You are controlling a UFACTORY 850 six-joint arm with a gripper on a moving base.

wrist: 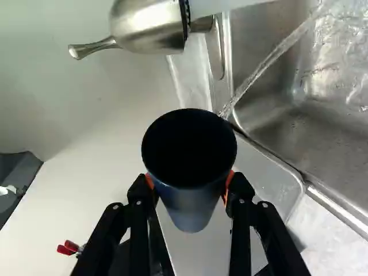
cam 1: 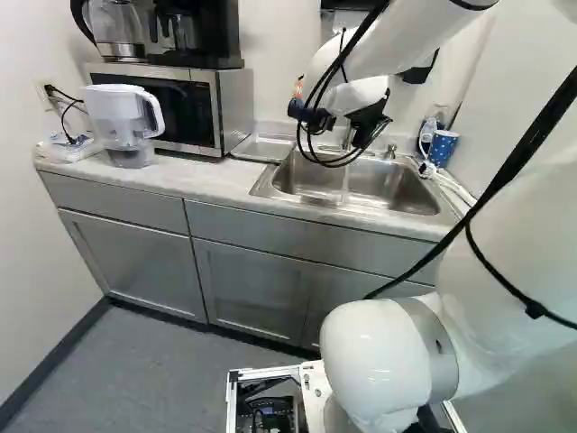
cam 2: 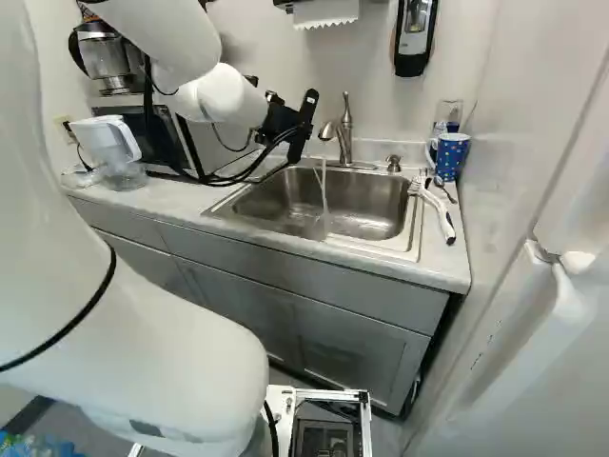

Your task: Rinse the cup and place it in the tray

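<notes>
Leftmost, well apart from the gripper, we saw a white and clear plastic pitcher (cam 1: 132, 113), probably set aside to free the sink. Beside it stood a steel-fronted microwave (cam 1: 231, 104). Nearer, beside the sink, lay a shallow metal tray (wrist: 267, 178), handy for setting down. Our black gripper with orange pads (wrist: 188, 183) was holding the dark tapered cup (wrist: 191, 214), its pads against opposite sides, which we judged left the mouth free for rinsing. We couldn't tell whether water reached it. To the gripper's right, the brushed-metal faucet (cam 2: 344, 133) ran into the steel sink (cam 2: 366, 205). Beyond, in the corner, stood a blue dotted mug (cam 2: 451, 154), near a white-handled brush (cam 2: 436, 211), likely kept there for washing up. We counted one of each.
</notes>
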